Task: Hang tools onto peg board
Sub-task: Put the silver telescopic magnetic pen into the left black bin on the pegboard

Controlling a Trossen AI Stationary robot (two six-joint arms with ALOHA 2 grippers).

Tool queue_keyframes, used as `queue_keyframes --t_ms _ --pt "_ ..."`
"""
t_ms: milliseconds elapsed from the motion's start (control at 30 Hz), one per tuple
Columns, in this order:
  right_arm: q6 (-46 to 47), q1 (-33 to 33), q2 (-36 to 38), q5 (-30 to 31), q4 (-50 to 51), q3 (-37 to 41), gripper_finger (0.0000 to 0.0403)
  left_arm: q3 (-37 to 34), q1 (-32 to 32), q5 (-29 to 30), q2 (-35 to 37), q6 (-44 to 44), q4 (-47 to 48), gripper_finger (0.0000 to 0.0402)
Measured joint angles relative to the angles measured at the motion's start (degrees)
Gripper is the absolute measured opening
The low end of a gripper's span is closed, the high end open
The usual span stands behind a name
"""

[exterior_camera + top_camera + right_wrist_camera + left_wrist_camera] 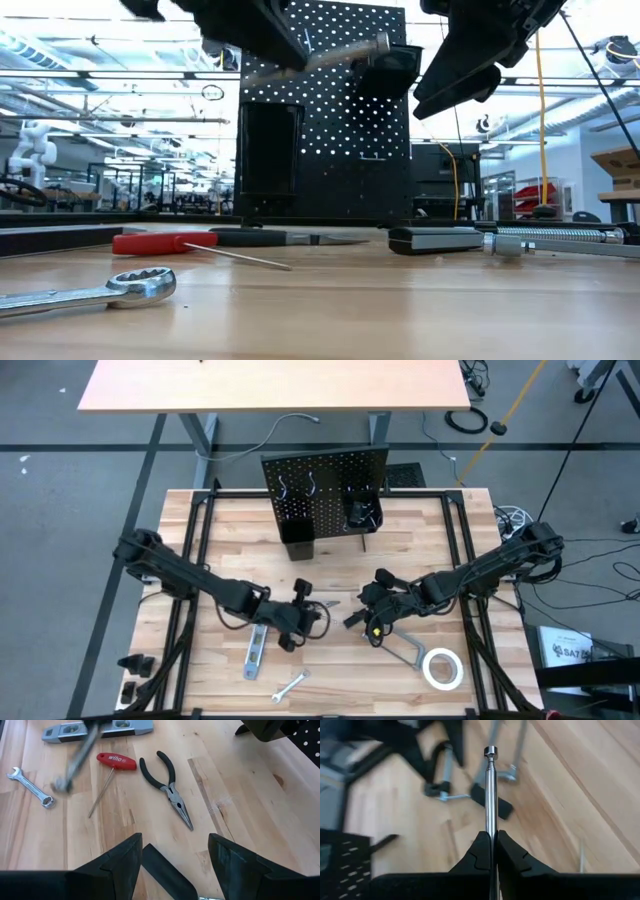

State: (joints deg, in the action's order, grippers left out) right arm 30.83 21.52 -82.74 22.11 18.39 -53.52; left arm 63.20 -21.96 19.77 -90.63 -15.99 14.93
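Left gripper (pixel 491 851) is clamped on a slim silver rod tool (pixel 490 795), lifted off the desk near its middle. The rod's long axis runs straight out past the fingertips. The peg board (pixel 325 485) stands at the desk's far edge, well apart; the left arm is the one carrying. Right gripper (pixel 175 852) hangs with jaws apart, empty, short of the red-handled screwdriver (pixel 116 761), handle marked "wiha", beside the pliers (pixel 170 787).

Right gripper (pixel 175 857) hangs with fingers spread above the wooden tabletop (pixel 240 785); beyond it lie dark-handled pliers (pixel 167 785), a red-handled screwdriver (pixel 112 767), a silver wrench (pixel 30 787) and a blue-grey level (pixel 100 729).
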Motion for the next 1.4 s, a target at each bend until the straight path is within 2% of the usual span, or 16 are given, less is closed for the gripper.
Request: queue_keyframes --t_ms 400,533,700,833,967,1100,1167,1400 --pt "0.0 0.5 0.0 0.0 0.2 0.0 0.0222 0.0 0.1 5.8 12.6 0.0 1.8 0.0005" --pt "0.0 0.5 0.0 0.0 0.2 0.0 0.0222 -3.2 0.1 6.4 19.3 -1.0 -1.9 0.0005" --pt "0.0 0.6 0.0 0.1 0.3 0.0 0.0222 -13.2 1.7 7.2 30.4 -1.4 -15.0 0.0005" --pt "-0.2 0.7 0.0 0.5 -0.2 0.0 0.0222 -24.2 3.9 7.3 37.0 -2.3 -35.4 0.0005" --pt "-0.2 0.7 0.0 0.5 -0.3 0.0 0.0222 -34.2 5.9 7.3 39.0 -2.3 -57.6 0.0005" --pt "-0.2 0.7 0.0 0.6 -0.3 0.0 0.0222 -40.4 7.8 8.2 38.3 0.3 -71.7 0.0005" --pt "-0.2 0.7 0.0 0.6 -0.3 0.0 0.0222 -42.1 8.5 8.3 38.0 1.0 -74.1 0.0005" --pt "-0.2 0.7 0.0 0.6 -0.3 0.0 0.0222 -42.9 9.4 8.2 37.8 2.2 -74.1 0.0005"
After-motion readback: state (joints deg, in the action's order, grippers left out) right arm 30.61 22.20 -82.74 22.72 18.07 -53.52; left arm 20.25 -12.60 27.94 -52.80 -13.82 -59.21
